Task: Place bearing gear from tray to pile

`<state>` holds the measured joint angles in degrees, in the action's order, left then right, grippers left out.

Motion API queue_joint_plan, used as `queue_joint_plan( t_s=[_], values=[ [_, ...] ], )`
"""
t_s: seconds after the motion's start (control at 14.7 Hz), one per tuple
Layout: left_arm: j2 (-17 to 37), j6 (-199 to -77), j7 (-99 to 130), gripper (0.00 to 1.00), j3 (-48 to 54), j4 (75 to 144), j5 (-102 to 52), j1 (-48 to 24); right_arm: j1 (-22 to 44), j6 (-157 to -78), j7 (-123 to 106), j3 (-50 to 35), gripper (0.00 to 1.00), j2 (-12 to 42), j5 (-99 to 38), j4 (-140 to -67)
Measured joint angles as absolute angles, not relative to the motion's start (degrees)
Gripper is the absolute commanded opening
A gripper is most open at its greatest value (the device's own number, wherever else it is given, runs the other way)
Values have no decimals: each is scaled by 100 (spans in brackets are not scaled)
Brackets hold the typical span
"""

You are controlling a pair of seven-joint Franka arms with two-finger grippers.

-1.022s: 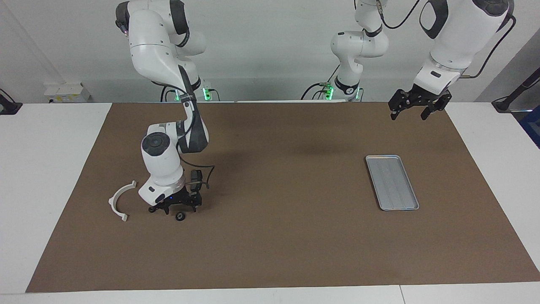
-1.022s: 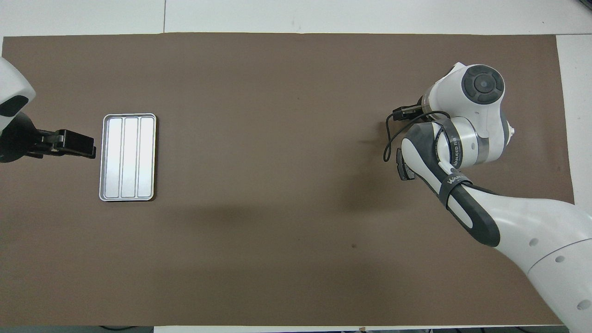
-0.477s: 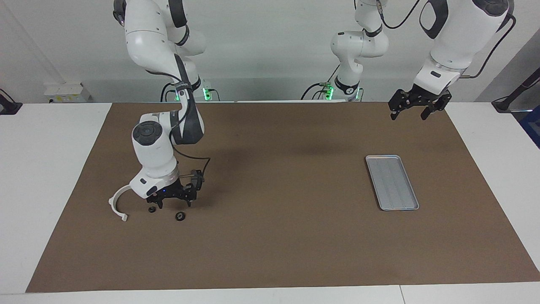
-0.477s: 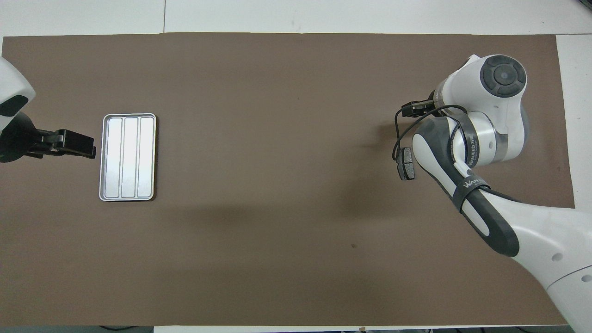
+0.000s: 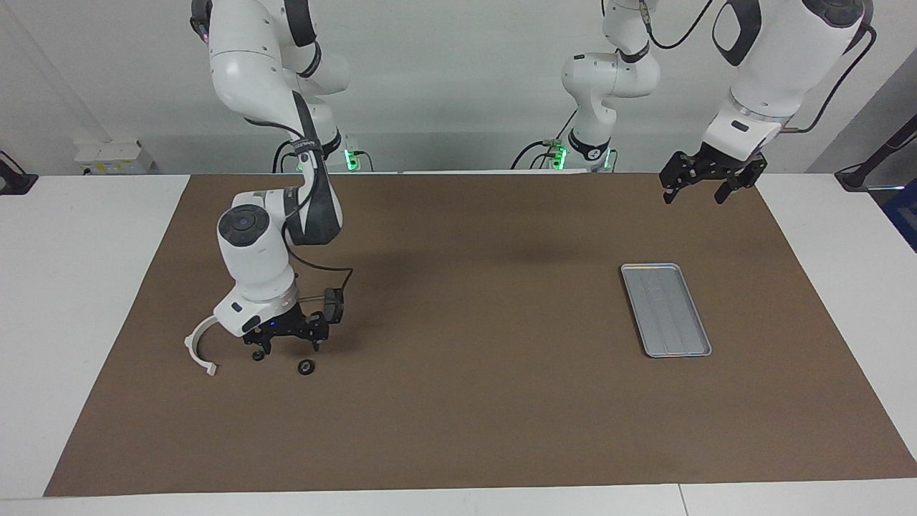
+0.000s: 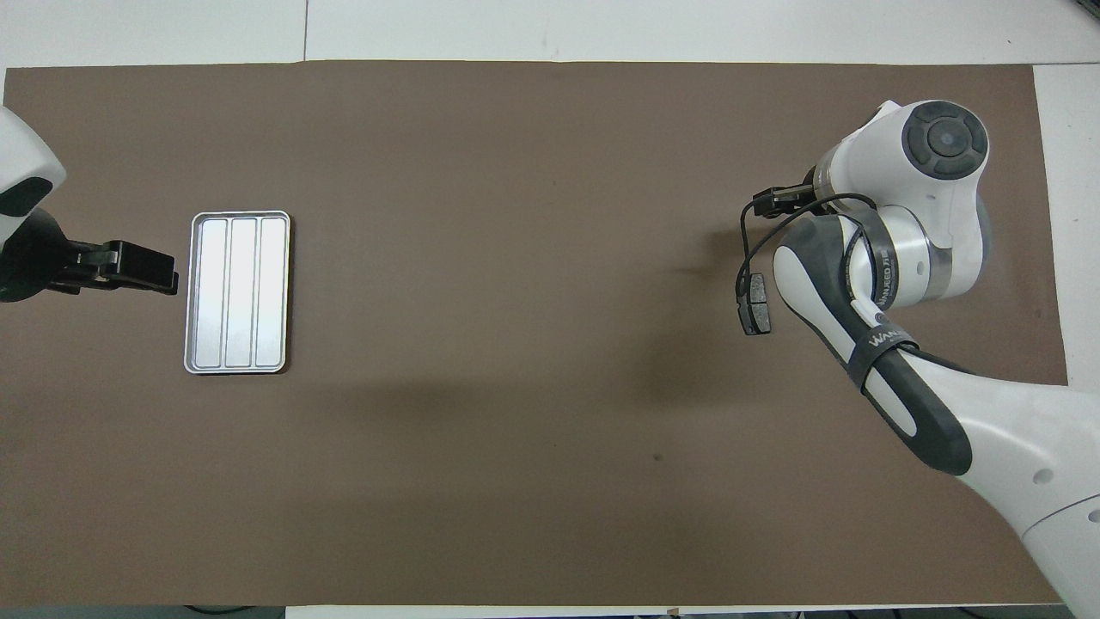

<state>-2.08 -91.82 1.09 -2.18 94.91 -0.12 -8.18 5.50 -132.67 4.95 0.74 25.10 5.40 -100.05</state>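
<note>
The bearing gear (image 5: 306, 367), a small black ring, lies on the brown mat beside the pile's white plastic arc (image 5: 198, 345). My right gripper (image 5: 290, 349) hangs open just above the mat between arc and gear, touching neither. In the overhead view the right arm's wrist covers the gear and the arc, and only one dark brake-pad piece (image 6: 756, 303) of the pile shows. The silver ridged tray (image 5: 666, 309) (image 6: 237, 292) holds nothing. My left gripper (image 5: 693, 198) (image 6: 142, 268) waits open in the air near the tray, over the mat's edge.
A second small dark part (image 5: 257, 356) lies on the mat close to the arc. The brown mat (image 5: 466, 401) covers most of the white table. The right arm's cable and wrist camera (image 5: 333, 304) hang beside its gripper.
The right gripper has risen off the gear and drifted toward the arc, leaving the gear on the mat. The brake-pad piece is still in sight overhead. The left arm has not moved.
</note>
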Motion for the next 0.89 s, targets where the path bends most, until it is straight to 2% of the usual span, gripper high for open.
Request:
queue_joint_plan(
  t_s=[0.2,0.41,0.89],
  values=[
    [-208,-9182,109,100,-218,9491,-12,-818,530,-13065,466,74,100,2403,540,-9995],
    [-208,-9181,109,100,-218,9491,-12,-818,536,-12424,460,65,100,2054,540,-9962],
    [-208,-9181,109,100,-218,9491,-12,-818,538,-10414,398,46,100,294,523,-9900]
  ],
)
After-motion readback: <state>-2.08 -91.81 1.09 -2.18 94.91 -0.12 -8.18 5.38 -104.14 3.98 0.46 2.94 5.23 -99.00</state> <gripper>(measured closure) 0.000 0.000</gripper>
